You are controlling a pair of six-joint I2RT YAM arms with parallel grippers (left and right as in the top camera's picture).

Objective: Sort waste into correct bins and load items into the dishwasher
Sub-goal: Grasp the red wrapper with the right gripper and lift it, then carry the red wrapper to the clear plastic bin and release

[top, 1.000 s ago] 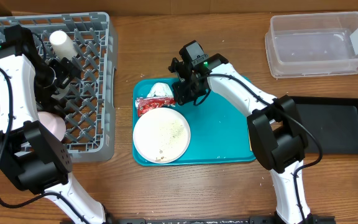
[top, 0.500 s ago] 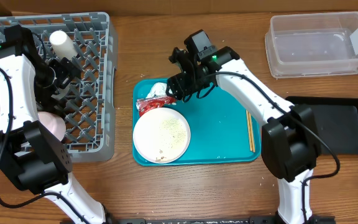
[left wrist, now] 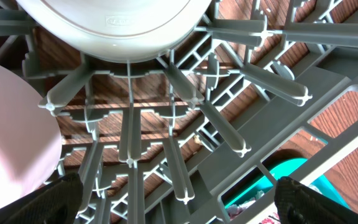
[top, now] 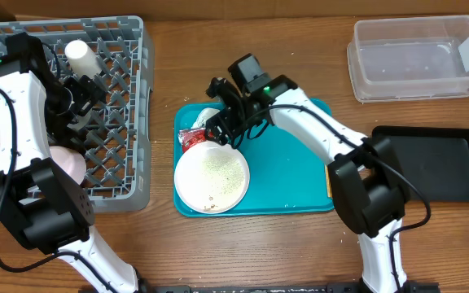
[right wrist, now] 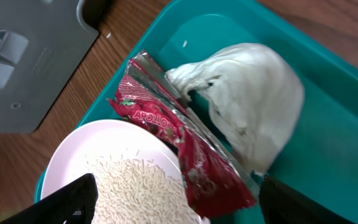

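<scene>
Teal plastic serving tray (top: 291,171) is the landmark in the overhead view. On its left part lie the large round white plate (top: 212,177), the crumpled red shiny wrapper (top: 192,137) and the crumpled white paper tissue (top: 208,116). The right gripper (top: 218,130) hangs over them. Left of the tray, the left gripper (top: 84,89) is inside the big grey plastic lattice rack (top: 129,122). Right of the tray are the clear plastic tub (top: 414,61) and the shallow black tray (top: 438,163).

In the left wrist view, the left gripper (left wrist: 179,205) has its jaws spread fully and grasps nothing.

In the right wrist view, the right gripper (right wrist: 185,202) also stands wide and empty. The wrapper (right wrist: 179,143) touches both the tissue (right wrist: 247,106) and the plate (right wrist: 73,168). I think that closing here may catch wrapper and tissue together. Pulling the wrapper may also tip the plate, and the loose white rice grains (right wrist: 142,186) would spill.

Everything stands on a brown wooden table (top: 300,244). The room beyond the table is not visible.
</scene>
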